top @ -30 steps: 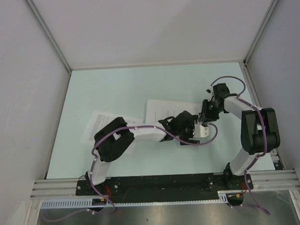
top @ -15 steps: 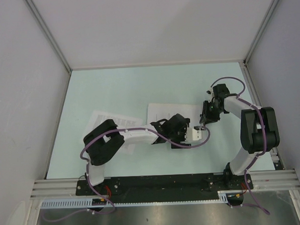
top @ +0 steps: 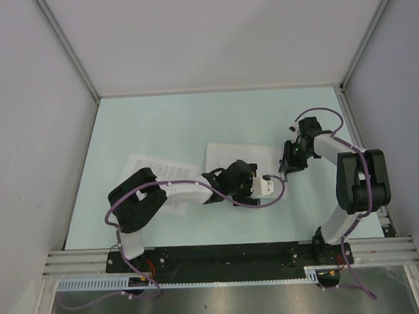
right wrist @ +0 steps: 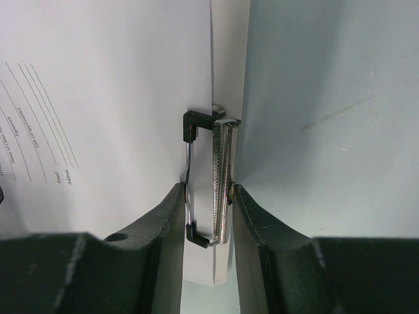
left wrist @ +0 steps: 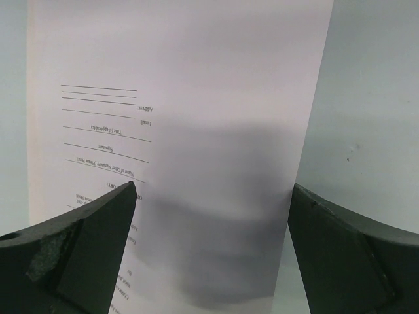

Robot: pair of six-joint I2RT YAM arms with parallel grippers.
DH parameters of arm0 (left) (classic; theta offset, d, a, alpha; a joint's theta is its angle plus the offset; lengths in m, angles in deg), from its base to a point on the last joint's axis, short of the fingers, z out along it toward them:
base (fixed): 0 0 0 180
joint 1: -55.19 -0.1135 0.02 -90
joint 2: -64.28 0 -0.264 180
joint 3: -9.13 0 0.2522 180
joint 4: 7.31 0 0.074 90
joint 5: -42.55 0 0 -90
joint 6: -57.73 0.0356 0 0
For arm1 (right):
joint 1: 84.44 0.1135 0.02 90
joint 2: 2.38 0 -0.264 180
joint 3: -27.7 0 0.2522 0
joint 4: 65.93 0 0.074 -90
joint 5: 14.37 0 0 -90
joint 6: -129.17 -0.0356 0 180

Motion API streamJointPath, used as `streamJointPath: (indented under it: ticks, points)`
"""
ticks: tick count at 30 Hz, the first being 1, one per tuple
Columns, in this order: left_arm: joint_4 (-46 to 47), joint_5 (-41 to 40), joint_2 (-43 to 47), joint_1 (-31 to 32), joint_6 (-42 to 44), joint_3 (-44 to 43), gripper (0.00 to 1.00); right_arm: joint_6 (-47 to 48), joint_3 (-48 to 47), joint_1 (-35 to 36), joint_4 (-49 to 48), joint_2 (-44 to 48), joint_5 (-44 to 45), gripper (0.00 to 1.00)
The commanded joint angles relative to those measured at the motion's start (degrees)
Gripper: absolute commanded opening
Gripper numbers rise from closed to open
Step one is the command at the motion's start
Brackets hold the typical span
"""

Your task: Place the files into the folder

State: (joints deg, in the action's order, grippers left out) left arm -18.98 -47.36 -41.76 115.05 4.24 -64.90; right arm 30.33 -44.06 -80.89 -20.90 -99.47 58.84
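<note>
Item: sparser file, flat on what I take to be the folder mid-table, whose clip my right gripper pinches tight; left gripper spread wide over that sheet; denser file lying apart, further left.

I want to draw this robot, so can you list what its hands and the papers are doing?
left gripper: open, above a printed sheet
right gripper: shut on the clip
clip: on the folder edge, beside the printed sheet
second sheet: flat on the table, partly under the left arm
</note>
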Motion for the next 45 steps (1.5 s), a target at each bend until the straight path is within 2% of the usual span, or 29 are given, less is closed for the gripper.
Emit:
streamJointPath:
  ticks: [1, 13, 30, 39, 45]
  points:
    - [-4.63, -1.86, -0.13, -0.79, 2.95, 1.56, 1.00, 1.11, -2.47, -0.04, -0.15, -0.46, -3.15, 0.00]
    - [-10.35, 3.50, -5.05, -2.81, 1.90, -3.01, 0.95, 0.84, -1.77, -3.11, -1.21, 0.51, -11.33, 0.00]
    - [-9.47, 2.19, -5.76, -4.22, 3.83, -2.04, 0.96, 1.63, -1.42, -5.57, -1.91, -1.16, -19.76, 0.00]
    - [-8.95, 1.48, -5.50, -4.84, 6.64, -1.34, 0.95, 1.90, -1.42, -6.54, -1.73, -0.90, -19.68, 0.00]
    - [-7.89, -2.29, -5.06, -4.57, 7.70, -1.78, 0.97, 2.07, -1.50, -5.40, -2.18, -1.42, -18.01, 0.00]
